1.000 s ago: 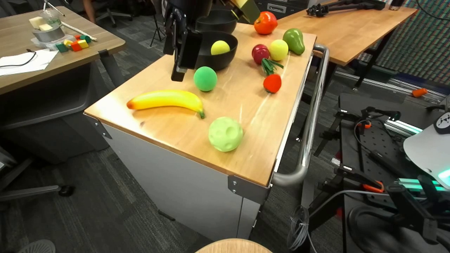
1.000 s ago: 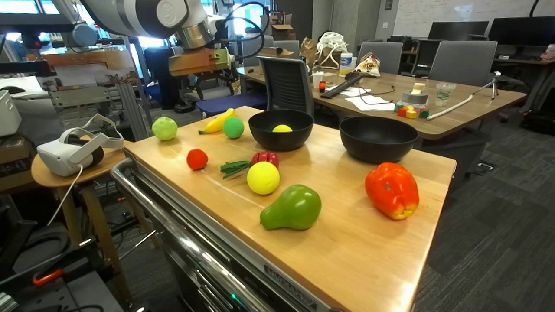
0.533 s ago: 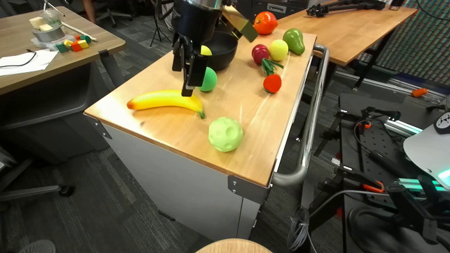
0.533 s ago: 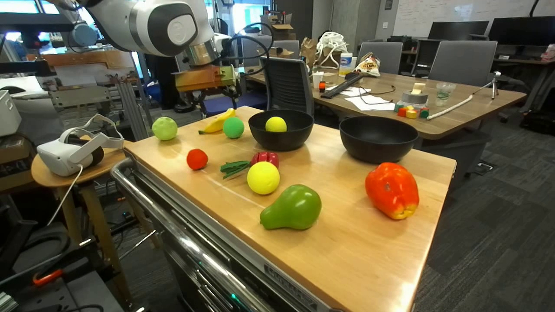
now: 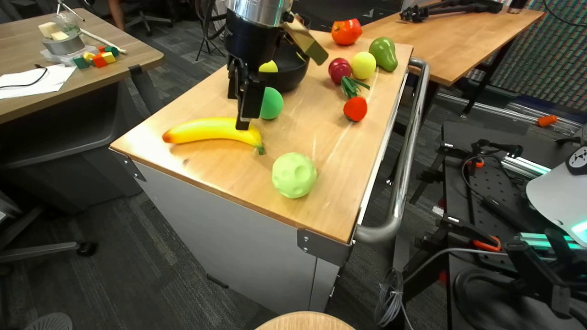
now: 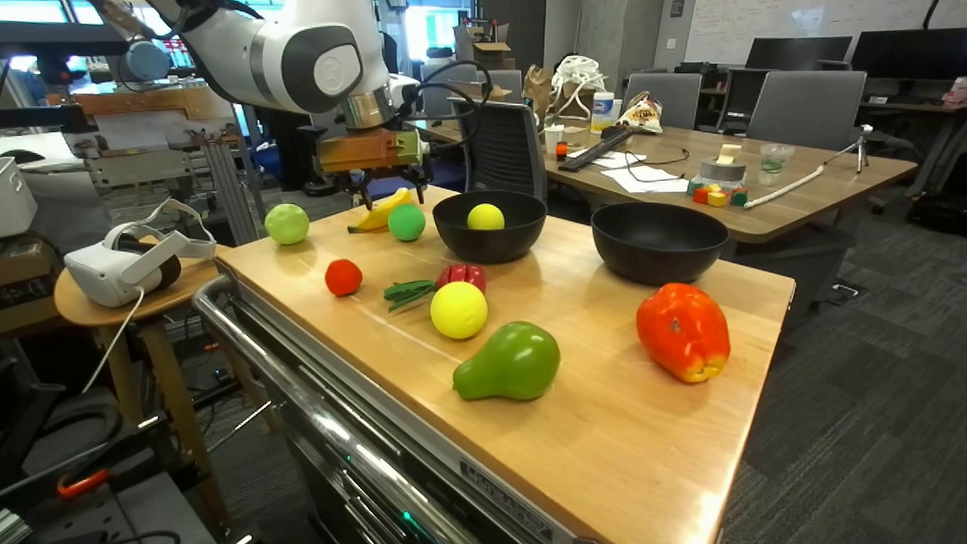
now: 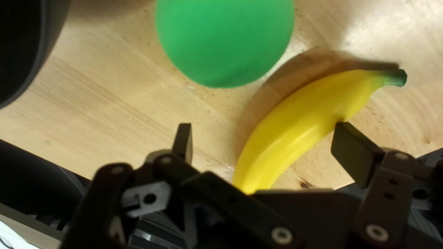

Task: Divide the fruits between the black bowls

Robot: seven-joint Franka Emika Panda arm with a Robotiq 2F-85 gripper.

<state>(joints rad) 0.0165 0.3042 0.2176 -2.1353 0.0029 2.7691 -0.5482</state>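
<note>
Grabbing the banana (image 7: 297, 124) looks like the job: spread wide and holding nothing, the hand (image 7: 264, 141) should go down around the fat middle, missing the green ball (image 7: 225, 41).

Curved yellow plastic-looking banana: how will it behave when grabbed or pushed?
The banana may slip a little: its skin shows glossy streaks. If pushed, it likely pivots rather than rolls, being long and bent. Probably stiff too, judging by its smooth, moulded look.
</note>
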